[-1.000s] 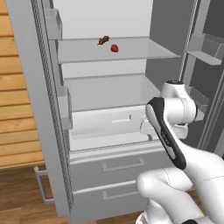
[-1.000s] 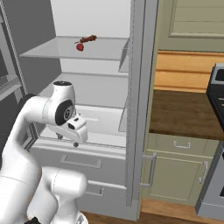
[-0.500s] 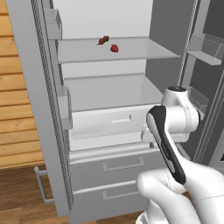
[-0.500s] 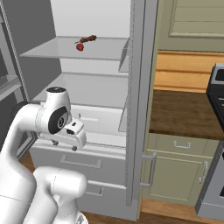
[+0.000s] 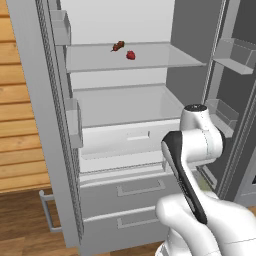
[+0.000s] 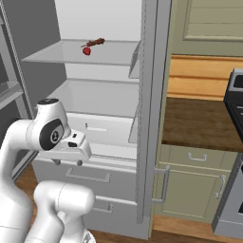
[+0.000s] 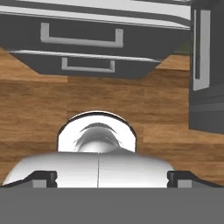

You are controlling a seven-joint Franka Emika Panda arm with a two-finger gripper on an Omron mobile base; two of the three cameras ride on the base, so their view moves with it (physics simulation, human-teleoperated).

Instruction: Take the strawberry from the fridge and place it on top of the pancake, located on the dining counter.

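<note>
Gripper hangs low before the fridge drawers, pointing at the floor, jaws spread wide and holding nothing. High on the upper glass shelf, near the middle, sits the strawberry, just beside a darker brown-red morsel. Risk, as I judge it: on the long upward reach the arm could clip the shelf edge or the door bins, or the fingers could close on the morsel instead of the berry.
</note>
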